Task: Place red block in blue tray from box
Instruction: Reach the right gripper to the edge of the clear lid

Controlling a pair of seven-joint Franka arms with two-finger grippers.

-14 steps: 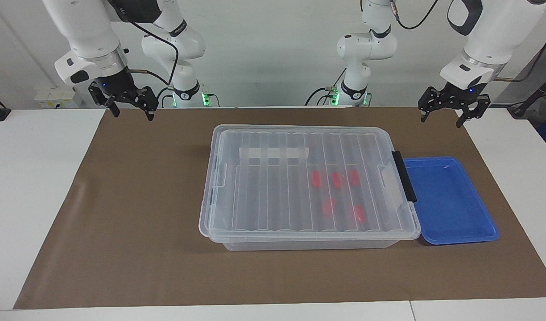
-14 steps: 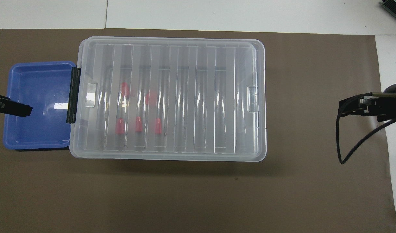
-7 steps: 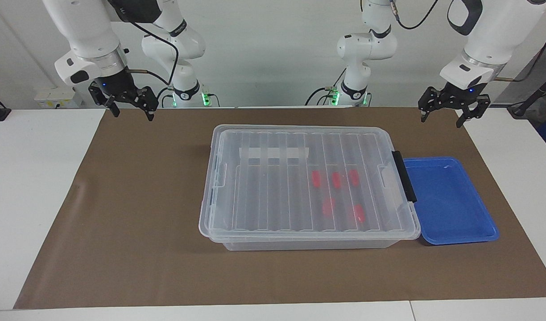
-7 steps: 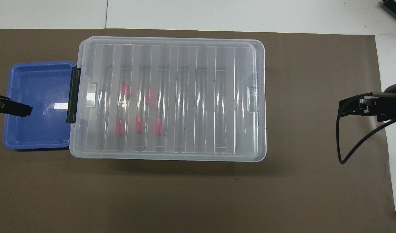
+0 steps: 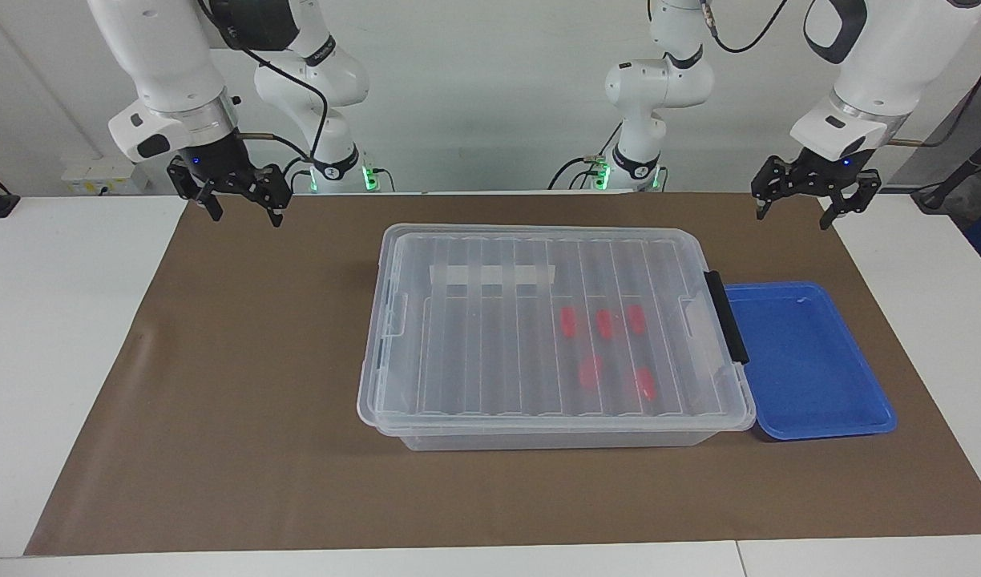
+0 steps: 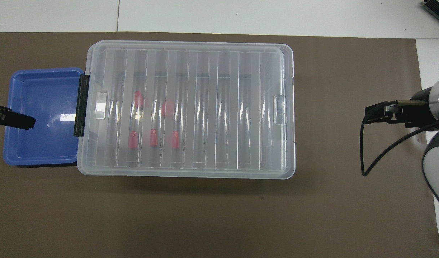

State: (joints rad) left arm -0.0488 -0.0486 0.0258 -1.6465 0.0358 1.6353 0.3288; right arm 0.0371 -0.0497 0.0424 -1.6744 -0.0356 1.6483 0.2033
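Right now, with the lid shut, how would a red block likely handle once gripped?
Each red block looks small, rigid and probably light. Its flat, oblong shape suggests it would slide, not roll. The smooth plastic may slip. The box lid covers all five.

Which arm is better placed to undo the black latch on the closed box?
Probably the left. The left gripper hangs, fingers open, at the end where the latch and blue tray sit. The right gripper hangs over the mat at the box's unlatched end.
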